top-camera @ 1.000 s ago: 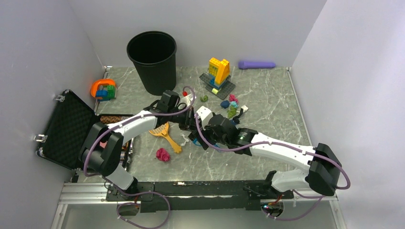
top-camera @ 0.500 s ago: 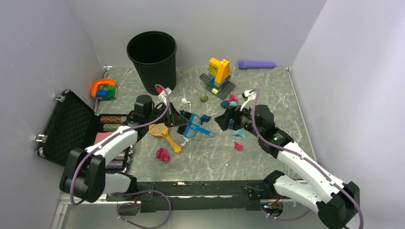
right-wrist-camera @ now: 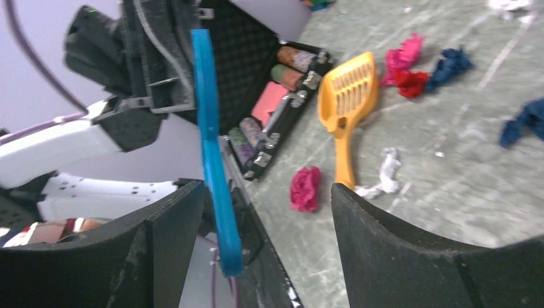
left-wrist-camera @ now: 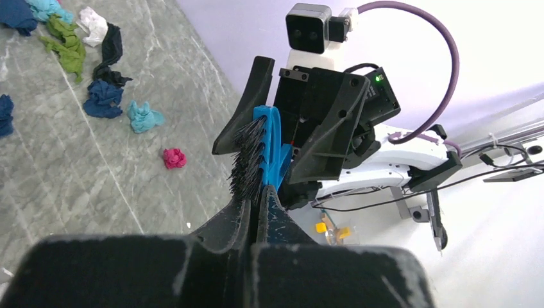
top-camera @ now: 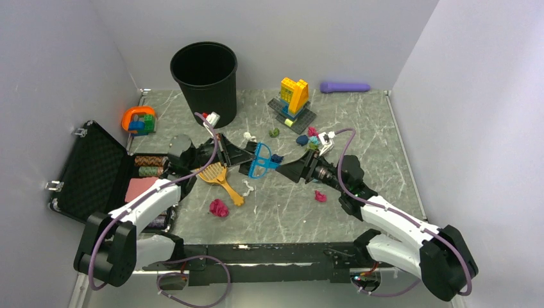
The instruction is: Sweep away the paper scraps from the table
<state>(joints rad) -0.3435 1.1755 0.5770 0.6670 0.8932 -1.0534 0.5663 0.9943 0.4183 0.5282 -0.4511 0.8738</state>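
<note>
My left gripper is shut on a blue brush with black bristles, held above the table. My right gripper faces it, open, and the brush's blue handle stands between its fingers close to the left one, not pinched. Paper scraps lie scattered: a magenta wad, a red one, a mixed cluster, a green one and white bits. In the left wrist view, pink, teal and navy wads lie on the table.
An orange slotted scoop lies left of the brush. A black bin stands at the back. An open black case lies at the left edge. A yellow brick build, a purple object and an orange toy sit along the back.
The left arm has drawn back left and raised the brush. The right arm swung out to the right, then came in until its open fingers stood around the brush handle.
</note>
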